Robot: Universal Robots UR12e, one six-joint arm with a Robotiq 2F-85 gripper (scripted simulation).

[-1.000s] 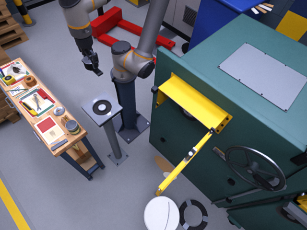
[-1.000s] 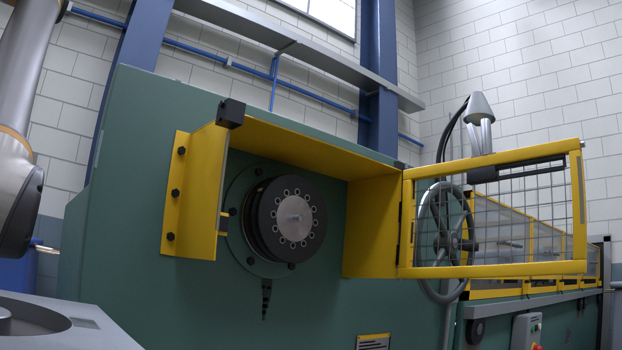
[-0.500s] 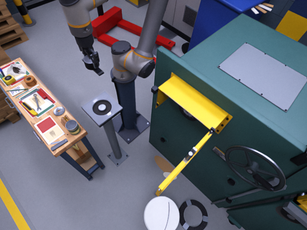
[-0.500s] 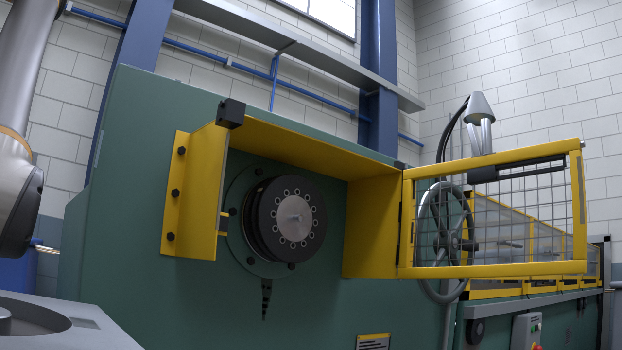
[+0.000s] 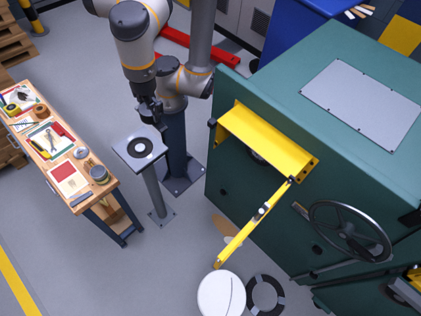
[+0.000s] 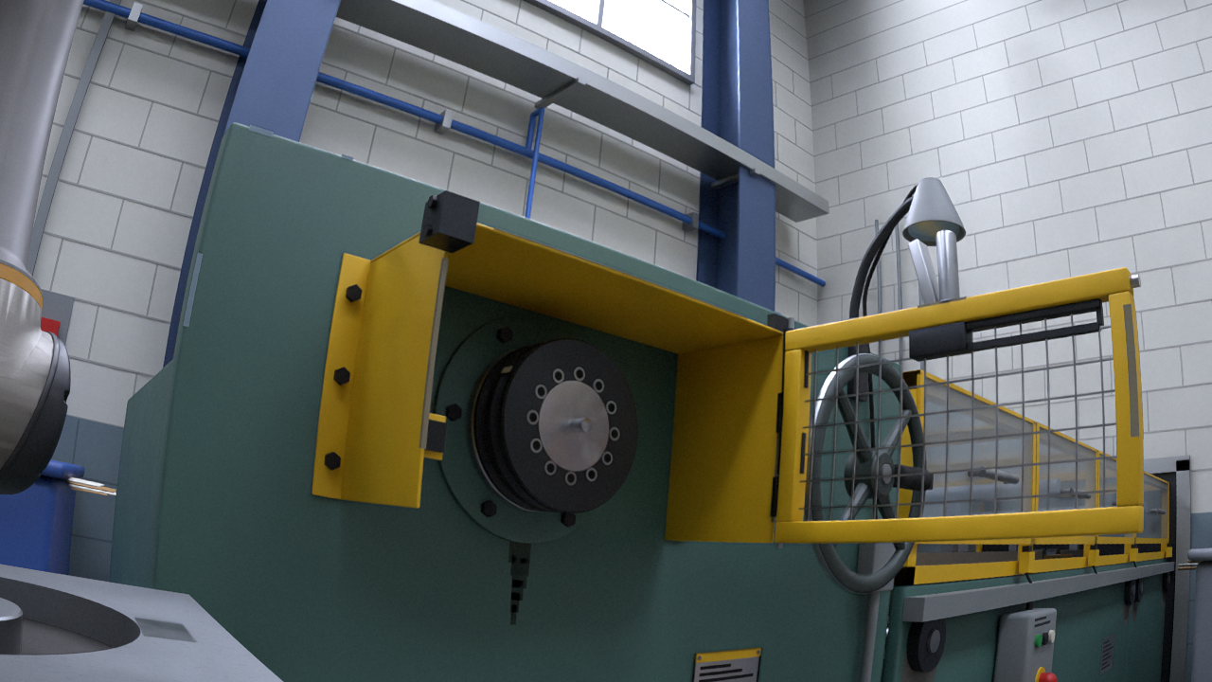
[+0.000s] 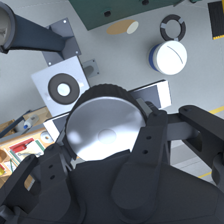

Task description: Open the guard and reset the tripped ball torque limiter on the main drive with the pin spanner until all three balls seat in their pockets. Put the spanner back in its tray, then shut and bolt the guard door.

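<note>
The pin spanner (image 7: 106,127), a round knurled black head with a silver face and a flat handle, is held in my closed gripper (image 5: 149,114). It hangs above the grey tray (image 5: 140,148) on its pedestal, which carries a black ring with a white centre. The yellow mesh guard door (image 6: 958,416) stands swung wide open. The torque limiter (image 6: 564,424), a black disc with a ring of holes and a silver hub, is exposed inside the yellow guard frame (image 5: 263,139). I cannot see the balls.
The arm's own pedestal (image 5: 175,143) stands right beside the tray. A wooden bench (image 5: 56,143) with tools lies to the left. The open door (image 5: 251,224) juts out from the green machine (image 5: 323,136). A white drum (image 5: 221,293) and black ring (image 5: 265,294) sit on the floor.
</note>
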